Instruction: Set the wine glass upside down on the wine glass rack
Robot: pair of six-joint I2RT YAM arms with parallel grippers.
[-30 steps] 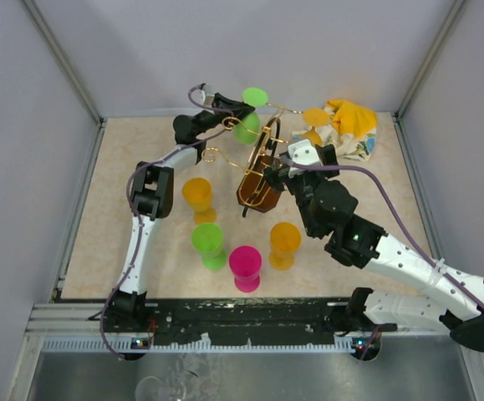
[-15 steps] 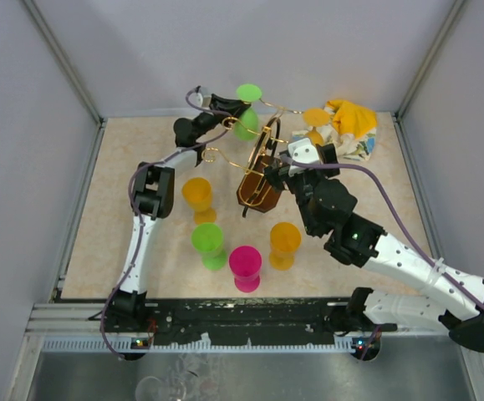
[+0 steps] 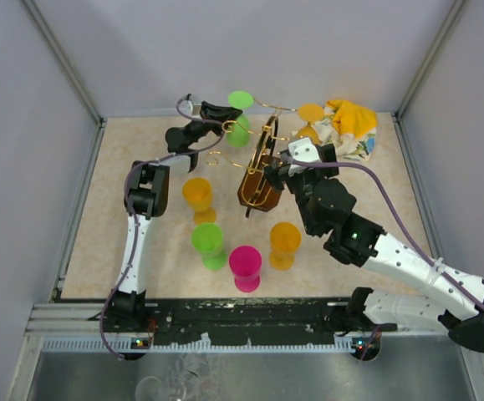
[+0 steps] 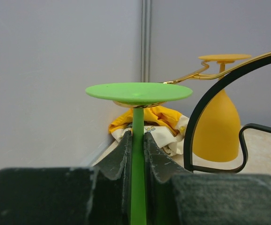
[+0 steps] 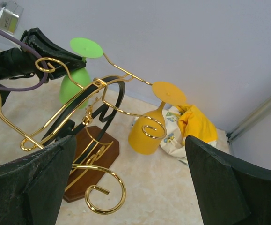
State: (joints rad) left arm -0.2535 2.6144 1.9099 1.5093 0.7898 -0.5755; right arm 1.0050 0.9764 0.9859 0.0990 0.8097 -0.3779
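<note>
My left gripper is shut on the stem of a green wine glass, held upside down with its round foot on top. In the top view this green wine glass is at the back left of the wine glass rack, with the left gripper beside it. A gold arm of the rack curls round by the stem, just under the foot. An orange glass hangs upside down on another arm. My right gripper is open, well above the rack's brown base, holding nothing.
On the table in front of the rack stand an orange glass, a green one, a pink one and another orange one. A yellow and white cloth lies at the back right corner. Grey walls enclose the table.
The left gripper has carried the green glass a little to the left along the rack's arm. The rack and its hanging orange glass shifted slightly. The right arm stayed put.
</note>
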